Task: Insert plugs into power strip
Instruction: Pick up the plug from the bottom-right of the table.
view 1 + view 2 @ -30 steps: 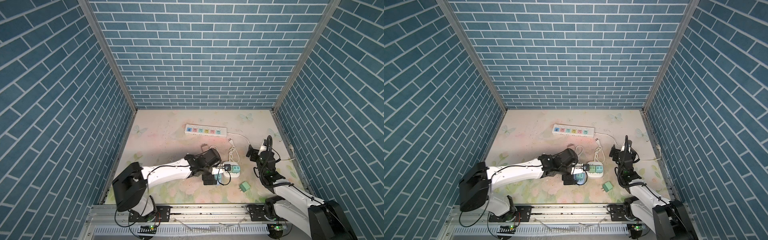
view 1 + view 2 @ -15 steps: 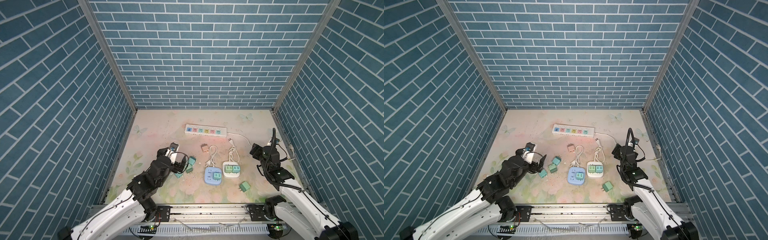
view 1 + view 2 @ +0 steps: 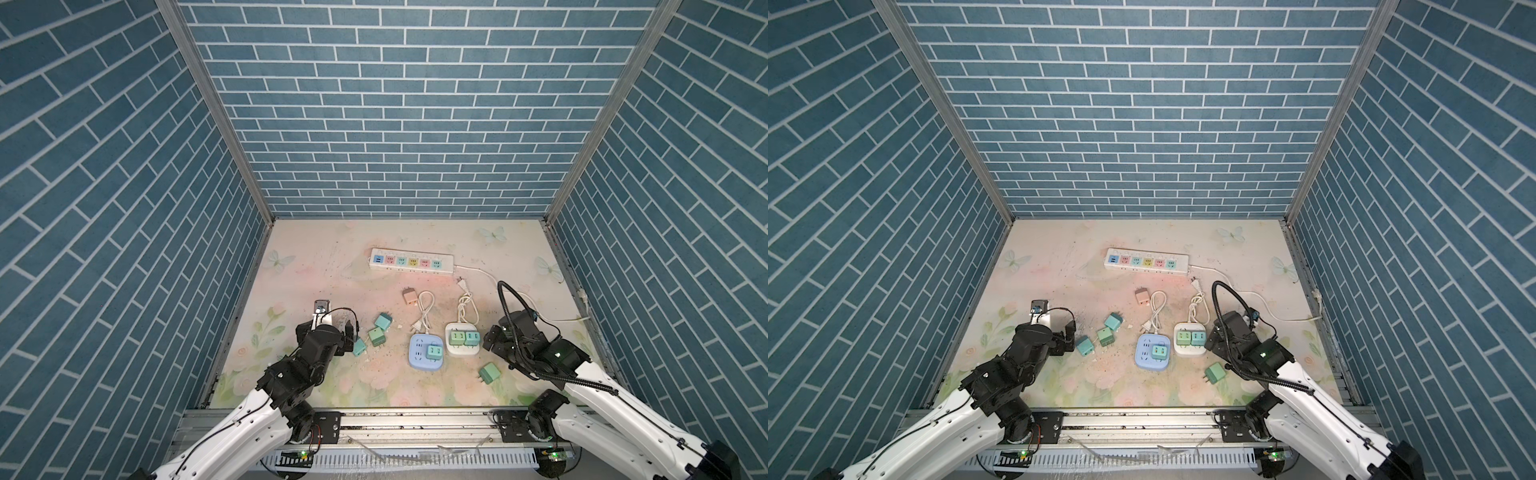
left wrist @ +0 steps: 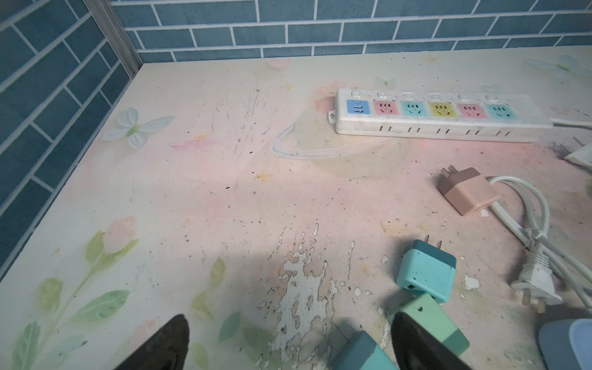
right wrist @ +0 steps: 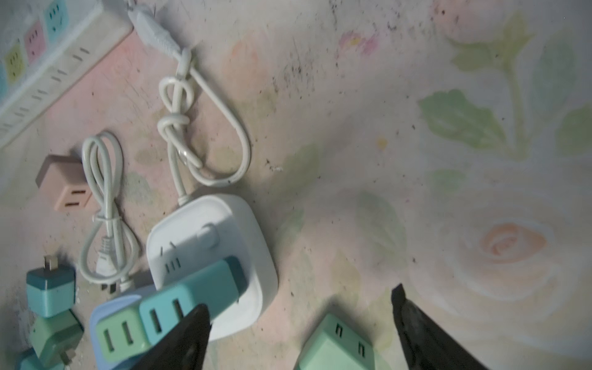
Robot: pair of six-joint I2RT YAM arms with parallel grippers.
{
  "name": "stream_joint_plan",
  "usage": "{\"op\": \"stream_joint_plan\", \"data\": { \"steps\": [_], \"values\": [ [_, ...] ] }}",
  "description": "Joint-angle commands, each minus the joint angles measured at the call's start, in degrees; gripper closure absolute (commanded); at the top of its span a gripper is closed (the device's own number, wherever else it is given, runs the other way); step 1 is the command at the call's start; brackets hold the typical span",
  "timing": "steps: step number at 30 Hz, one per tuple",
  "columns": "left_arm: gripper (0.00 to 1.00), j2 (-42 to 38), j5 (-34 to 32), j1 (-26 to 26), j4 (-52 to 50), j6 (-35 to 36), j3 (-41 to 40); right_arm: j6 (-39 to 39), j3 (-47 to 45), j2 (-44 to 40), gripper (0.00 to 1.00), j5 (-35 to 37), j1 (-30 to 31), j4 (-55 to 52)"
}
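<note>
Plugs [image 4: 426, 272] clustered tightly by left end effector [image 4: 290, 320]; left and right end effector [image 5: 301, 296] wide open, empty. Risk: fingers [image 4: 416, 339] bumping neighbours, scattering them during pickup.

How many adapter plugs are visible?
8 plugs: three by the left pincer, tan one farther back, one on blue hub, two on white hub, one by the right pincer.

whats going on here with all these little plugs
Two robot arms are putting plugs into sockets. Both grippers are open and empty: the left gripper by three loose teal plugs, the right gripper by a loose green plug. Two plugs sit in the white socket block, a third plug in the blue socket block. The long power strip is empty; the pink plug lies loose.
</note>
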Motion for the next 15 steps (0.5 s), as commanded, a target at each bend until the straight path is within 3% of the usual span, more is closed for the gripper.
{"op": "stream_joint_plan", "data": {
  "steps": [1,9,15],
  "values": [
    [0.00,-0.7,-1.7,0.3,-1.1,-2.0,0.9,9.4,4.0,1.3,0.10,7.2,6.1,-10.2],
    [0.01,-6.3,-1.0,0.3,-1.8,-1.9,-0.6,11.7,13.7,15.3,0.10,7.1,16.3,-18.5],
    [0.00,-6.8,-0.3,0.3,-1.8,-1.8,-0.9,16.6,11.7,13.6,0.10,5.7,20.9,-20.9]
  ]
}}
